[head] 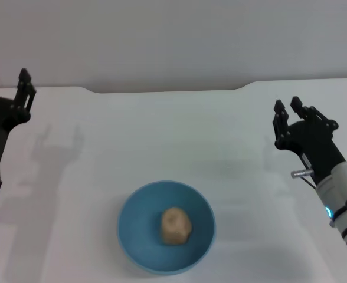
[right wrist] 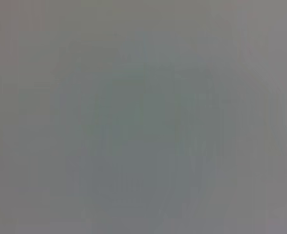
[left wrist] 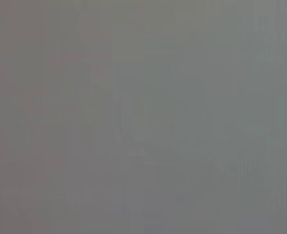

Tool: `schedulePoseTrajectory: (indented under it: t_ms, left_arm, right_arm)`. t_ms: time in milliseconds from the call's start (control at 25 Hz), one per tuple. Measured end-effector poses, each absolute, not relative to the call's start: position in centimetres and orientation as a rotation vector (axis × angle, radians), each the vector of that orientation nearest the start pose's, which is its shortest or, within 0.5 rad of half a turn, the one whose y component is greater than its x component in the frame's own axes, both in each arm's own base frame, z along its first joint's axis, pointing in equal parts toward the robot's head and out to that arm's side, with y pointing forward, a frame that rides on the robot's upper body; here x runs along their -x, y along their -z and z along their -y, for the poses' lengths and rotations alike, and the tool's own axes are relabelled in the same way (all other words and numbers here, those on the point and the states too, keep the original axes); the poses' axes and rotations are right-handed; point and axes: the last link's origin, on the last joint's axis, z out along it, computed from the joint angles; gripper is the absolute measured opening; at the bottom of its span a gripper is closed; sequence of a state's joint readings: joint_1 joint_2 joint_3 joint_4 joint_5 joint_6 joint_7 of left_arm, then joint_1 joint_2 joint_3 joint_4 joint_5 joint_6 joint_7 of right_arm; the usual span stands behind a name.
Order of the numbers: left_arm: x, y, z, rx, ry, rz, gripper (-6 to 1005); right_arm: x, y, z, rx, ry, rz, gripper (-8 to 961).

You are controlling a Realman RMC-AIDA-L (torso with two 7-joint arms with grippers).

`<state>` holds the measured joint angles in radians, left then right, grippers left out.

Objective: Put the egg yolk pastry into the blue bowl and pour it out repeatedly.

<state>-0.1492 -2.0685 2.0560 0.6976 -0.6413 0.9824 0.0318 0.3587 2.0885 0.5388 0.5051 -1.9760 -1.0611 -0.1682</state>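
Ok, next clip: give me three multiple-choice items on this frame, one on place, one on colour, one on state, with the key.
1. Where is the pastry?
A. inside the bowl
B. on the table beside the bowl
C. in the right gripper

2. What colour is the bowl?
A. white
B. light blue
C. red

3. How do the left gripper and right gripper stand?
A. both clamped on the bowl
B. one holding the pastry
C. both open, away from the bowl

Key: 1 A, the pastry rests on the bowl's inner floor. 2 B, its rim and inside are light blue. 3 C, each gripper is out at its own side of the table, fingers spread and holding nothing.
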Motion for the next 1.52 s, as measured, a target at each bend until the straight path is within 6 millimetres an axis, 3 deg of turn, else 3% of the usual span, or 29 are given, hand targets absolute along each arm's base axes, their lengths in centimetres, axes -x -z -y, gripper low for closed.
schedulePoseTrajectory:
  t_ms: [320, 1520]
  left_arm:
    - [31.8, 1.4, -30.1, 1.5, 0.74, 0.611, 634]
    - [31.4, 1.6, -30.4, 1.516, 0.747, 0.599, 634]
  right_arm:
    - [-28.7, 7.8, -30.0, 1.692, -0.674, -0.598, 244]
    - [-28.7, 7.8, -30.1, 1.7, -0.672, -0.596, 244]
